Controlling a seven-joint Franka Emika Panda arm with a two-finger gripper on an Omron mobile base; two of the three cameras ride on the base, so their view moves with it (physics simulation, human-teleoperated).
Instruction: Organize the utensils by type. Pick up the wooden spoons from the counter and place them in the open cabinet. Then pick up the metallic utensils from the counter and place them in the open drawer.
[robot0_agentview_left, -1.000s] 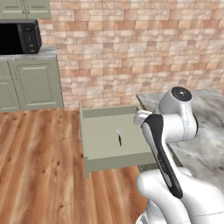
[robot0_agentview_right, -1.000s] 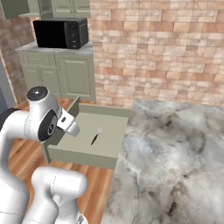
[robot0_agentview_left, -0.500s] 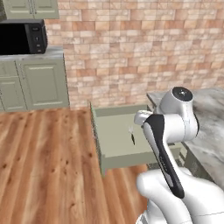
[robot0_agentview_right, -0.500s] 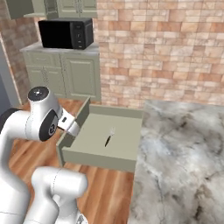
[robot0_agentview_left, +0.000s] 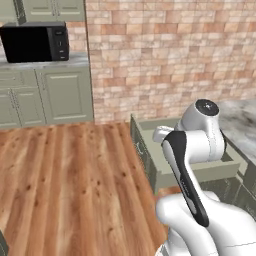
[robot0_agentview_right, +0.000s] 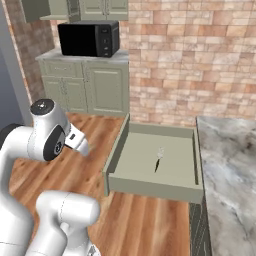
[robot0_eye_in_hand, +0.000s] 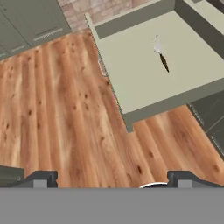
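In the hand view, going from the left, the gripper (robot0_eye_in_hand: 109, 179) hangs over bare wooden plank floor (robot0_eye_in_hand: 57, 109), its two small dark fingertips (robot0_eye_in_hand: 41, 178) set far apart at the bottom edge with nothing between them. Up toward one o'clock from them lies the wide, shallow sage-green box drawer (robot0_eye_in_hand: 131, 114), pulled fully open. On its plain greyish-green floor rests the small slim metallic utensil with a pale silvery head and thin dark handle (robot0_eye_in_hand: 161, 56). Its long axis runs roughly from eleven to five o'clock, head at the far end, handle pointing back toward the drawer's near wall. The hand is well apart from it and off to the drawer's left side, not above it.

From the right base camera the same utensil (robot0_agentview_right: 158, 159) lies near the middle of the drawer (robot0_agentview_right: 155, 186), with the grey-white marbled stone counter (robot0_agentview_right: 227, 165) at three o'clock from it. What can be seen of that slab carries no spoons, though much of it is cut off by the frame edge, so that is only a fair guess.

Judging from this, the metallic piece is already where the task wants it. Any further move would turn on what remains on the counter, off to the right of the hand.
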